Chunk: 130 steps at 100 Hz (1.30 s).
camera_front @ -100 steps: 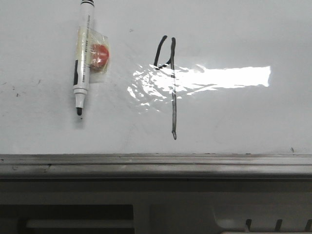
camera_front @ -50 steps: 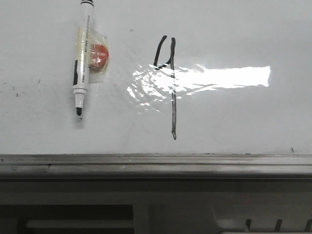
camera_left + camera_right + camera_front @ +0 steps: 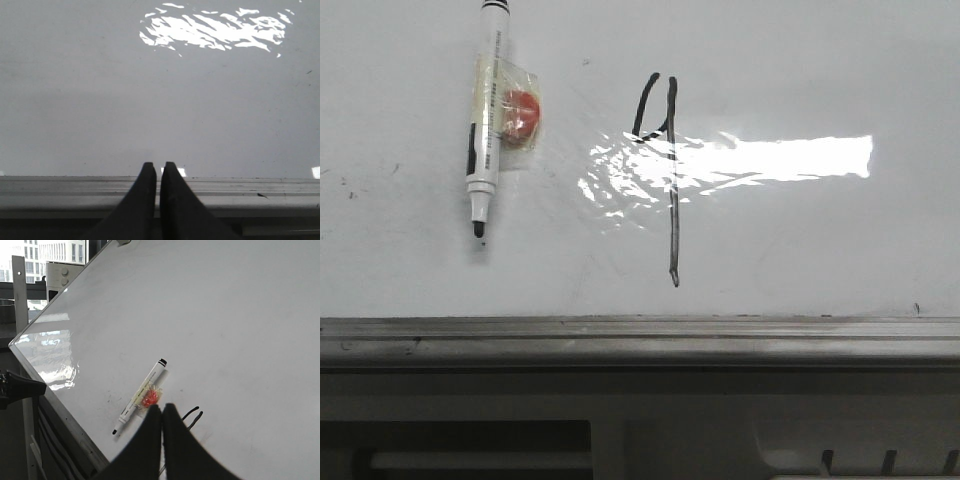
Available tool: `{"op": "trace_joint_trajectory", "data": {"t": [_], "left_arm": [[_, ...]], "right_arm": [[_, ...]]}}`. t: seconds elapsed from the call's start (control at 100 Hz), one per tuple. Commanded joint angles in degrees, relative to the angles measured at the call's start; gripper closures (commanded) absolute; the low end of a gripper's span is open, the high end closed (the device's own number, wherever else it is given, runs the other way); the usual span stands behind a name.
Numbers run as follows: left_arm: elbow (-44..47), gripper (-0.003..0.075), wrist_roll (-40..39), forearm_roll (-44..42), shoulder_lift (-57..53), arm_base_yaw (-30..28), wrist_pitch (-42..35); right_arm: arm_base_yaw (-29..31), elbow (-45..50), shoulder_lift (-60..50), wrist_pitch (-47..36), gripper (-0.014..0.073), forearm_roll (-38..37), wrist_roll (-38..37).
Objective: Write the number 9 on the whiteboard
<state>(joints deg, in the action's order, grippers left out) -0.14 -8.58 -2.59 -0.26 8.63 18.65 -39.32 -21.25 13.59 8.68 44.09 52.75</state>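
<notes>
Left of the number 4 [image 3: 665, 170] lies a marker [image 3: 485, 125]; both grippers pressed together.

Glossy whiteboard [image 3: 800, 240] (wrinkled glare), dull metal rail [image 3: 640, 335], plastic marker [image 3: 485, 130].

The front view looks steeply down, close over the whiteboard [image 3: 800, 240], its rail [image 3: 640, 335] along the near edge. The left wrist view sits low at that rail [image 3: 250, 187], facing across the bare board to the glare [image 3: 215, 30]. The right wrist view stands farther back, sharing the marker [image 3: 140, 397] and the 4 [image 3: 192, 417] with the front view.
</notes>
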Motion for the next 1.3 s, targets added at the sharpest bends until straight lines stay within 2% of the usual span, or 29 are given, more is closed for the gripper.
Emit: {"op": "trace_joint_trajectory", "data": {"t": [0.0, 0.39, 0.51, 0.58, 0.69, 0.75, 0.82, 0.95, 1.05, 1.13, 1.29], "left_arm": [[1.7, 0.0739, -0.5, 0.4, -1.7, -0.1, -3.0], [1.7, 0.0739, -0.5, 0.4, -1.7, -0.1, -3.0], [1.7, 0.0739, -0.5, 0.4, -1.7, -0.1, -3.0], [1.7, 0.0739, -0.5, 0.4, -1.7, -0.1, -3.0], [1.7, 0.0739, -0.5, 0.4, -1.7, -0.1, -3.0], [1.7, 0.0739, -0.5, 0.4, -1.7, -0.1, -3.0], [1.7, 0.0739, -0.5, 0.4, -1.7, -0.1, -3.0], [1.7, 0.0739, -0.5, 0.4, -1.7, -0.1, -3.0], [1.7, 0.0739, -0.5, 0.4, -1.7, -0.1, -3.0], [1.7, 0.0739, -0.5, 0.4, -1.7, -0.1, -3.0], [1.7, 0.0739, -0.5, 0.4, -1.7, -0.1, -3.0]], "right_arm": [[0.3, -1.4, 0.5, -3.7, 0.0667, 0.1, 0.3], [0.3, -1.2, 0.5, -3.7, 0.0667, 0.1, 0.3], [2.9, 1.2, 0.5, -6.9, 0.0667, -7.4, -0.2], [6.7, 4.0, 0.5, -8.7, 0.0667, -15.0, -8.0], [14.7, 8.9, 0.5, -8.1, 0.0667, -31.4, -30.2], [19.5, 11.7, 0.5, -8.4, 0.0667, -37.9, -41.3], [24.2, 14.8, 0.5, -9.7, 0.0667, -44.1, -48.7], [31.1, 19.8, 0.5, -13.1, 0.0667, -48.0, -54.4], [34.0, 23.5, 0.5, -14.5, 0.0667, -49.1, -56.6], [35.0, 23.3, -0.3, -9.3, 0.0667, -52.9, -59.5], [35.4, 23.4, -6.0, -3.2, 0.0667, -54.8, -59.5]]}}
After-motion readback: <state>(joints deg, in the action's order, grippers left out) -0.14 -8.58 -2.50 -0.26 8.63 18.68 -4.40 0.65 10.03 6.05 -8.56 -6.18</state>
